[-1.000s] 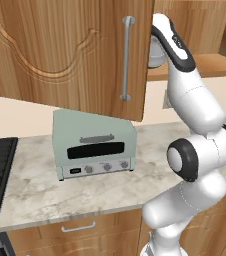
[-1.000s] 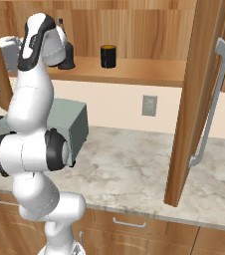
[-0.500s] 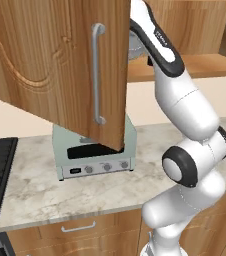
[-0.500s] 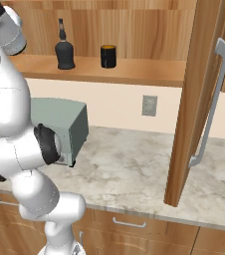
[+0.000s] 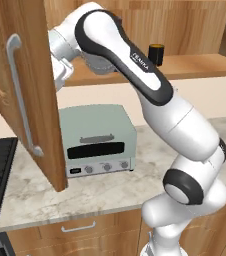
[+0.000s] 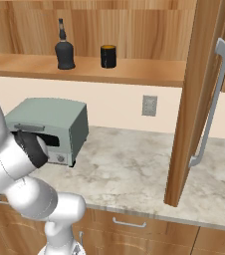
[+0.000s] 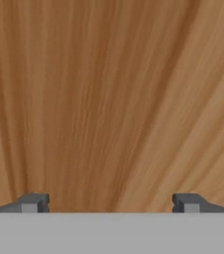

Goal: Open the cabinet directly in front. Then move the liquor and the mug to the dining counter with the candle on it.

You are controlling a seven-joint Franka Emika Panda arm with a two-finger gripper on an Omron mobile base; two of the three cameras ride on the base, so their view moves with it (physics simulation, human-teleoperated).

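Both cabinet (image 6: pixel 199 89) doors swung open, first step judged done; liquor (image 6: pixel 64 50) and mug (image 6: pixel 108 56) upright side by side on the cabinet shelf, untouched, not yet moved; tool (image 7: pixel 109 203) spread wide, empty, facing bare wood.

Arm (image 5: pixel 150 90) hides liquor; door (image 5: pixel 20 85) cut off at top.

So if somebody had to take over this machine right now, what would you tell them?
Fingers: spread wide, holding nothing, facing bare wood close up.
Cabinet: both doors swung open.
Liquor and mug: standing apart on the cabinet shelf, liquor left of the mug from the right base camera.
Done: cabinet opened.
Left: carry both to the dining counter with the candle.
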